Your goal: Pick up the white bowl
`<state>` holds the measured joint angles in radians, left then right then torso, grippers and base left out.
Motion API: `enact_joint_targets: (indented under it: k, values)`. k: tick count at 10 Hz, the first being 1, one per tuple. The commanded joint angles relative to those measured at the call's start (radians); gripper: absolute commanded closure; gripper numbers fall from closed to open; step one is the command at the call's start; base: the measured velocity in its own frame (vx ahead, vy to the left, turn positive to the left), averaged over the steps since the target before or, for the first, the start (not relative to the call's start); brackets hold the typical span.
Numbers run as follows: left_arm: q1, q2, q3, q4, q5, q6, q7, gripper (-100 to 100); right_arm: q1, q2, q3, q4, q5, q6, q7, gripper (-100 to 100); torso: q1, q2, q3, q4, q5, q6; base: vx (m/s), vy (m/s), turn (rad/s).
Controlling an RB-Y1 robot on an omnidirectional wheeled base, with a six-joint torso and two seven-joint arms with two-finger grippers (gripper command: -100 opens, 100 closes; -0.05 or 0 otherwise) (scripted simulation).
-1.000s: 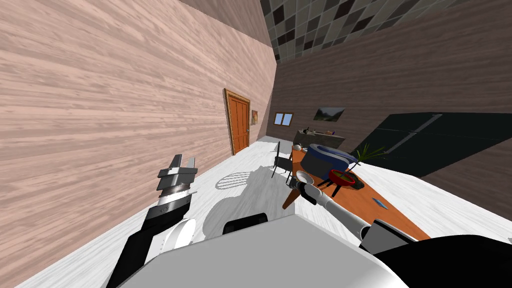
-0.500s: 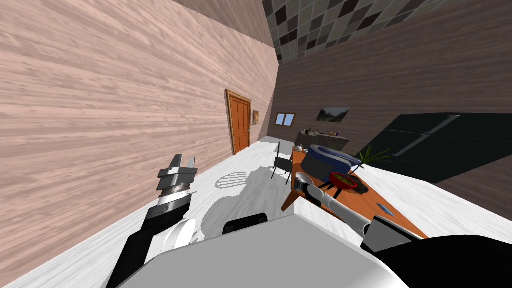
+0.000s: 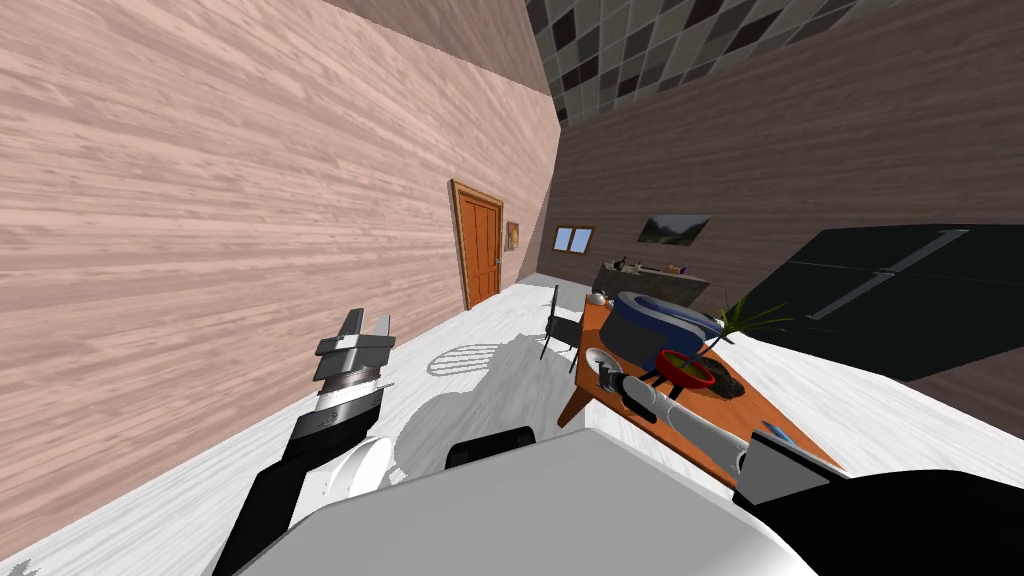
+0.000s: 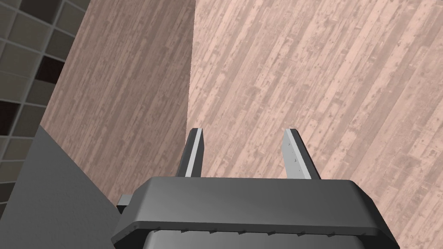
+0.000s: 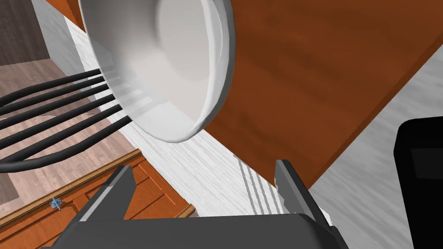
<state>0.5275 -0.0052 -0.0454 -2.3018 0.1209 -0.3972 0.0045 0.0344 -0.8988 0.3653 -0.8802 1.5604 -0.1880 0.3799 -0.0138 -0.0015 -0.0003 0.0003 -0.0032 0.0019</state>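
Head view: our right hand (image 3: 607, 373) is just beside the white bowl (image 3: 598, 357) at the worktop (image 3: 745, 395) corner. Our left hand (image 3: 363, 322) hangs well apart.

Left wrist view: fingers released, empty.

Right wrist view: fingers released, with the bowl directly ahead and beyond their tips.

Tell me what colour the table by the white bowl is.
Orange-brown, with a wood grain; the right wrist view shows the table best, behind the white bowl.

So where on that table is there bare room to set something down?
Bare wood lies on the table beside the white bowl, ahead of the open right claw, and between the red bowl and the small blue thing. It is crowded around the big blue tub.
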Motion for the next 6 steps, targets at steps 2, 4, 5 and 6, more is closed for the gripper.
enact_joint_targets:
  k: [2, 4, 5, 6]
  values:
    - [0.0, 0.0, 0.0, 0.0, 0.0, 0.0, 0.0, 0, 0.011, -0.021, 0.048, 0.019, 0.062, 0.021, -0.041, -100, 0.004, 0.0, 0.0, 0.0, 0.001, 0.0, 0.014, -0.083, 0.031]
    - [0.0, 0.0, 0.0, 0.0, 0.0, 0.0, 0.0, 0, 0.024, -0.014, 0.078, 0.044, 0.084, 0.021, -0.029, -100, 0.0, -0.001, -0.001, 0.0, 0.0, 0.0, 0.029, -0.14, 0.059]
    - [0.0, 0.0, 0.0, 0.0, 0.0, 0.0, 0.0, 0, 0.012, -0.014, 0.064, 0.038, 0.07, 0.02, -0.031, -100, -0.001, -0.002, -0.001, 0.0, 0.0, 0.0, 0.016, -0.072, 0.022]
    - [0.0, 0.0, 0.0, 0.0, 0.0, 0.0, 0.0, 0, 0.013, -0.014, 0.067, 0.04, 0.073, 0.019, -0.03, 0, 0.003, -0.001, -0.001, 0.0, 0.0, 0.0, 0.002, -0.013, -0.001]
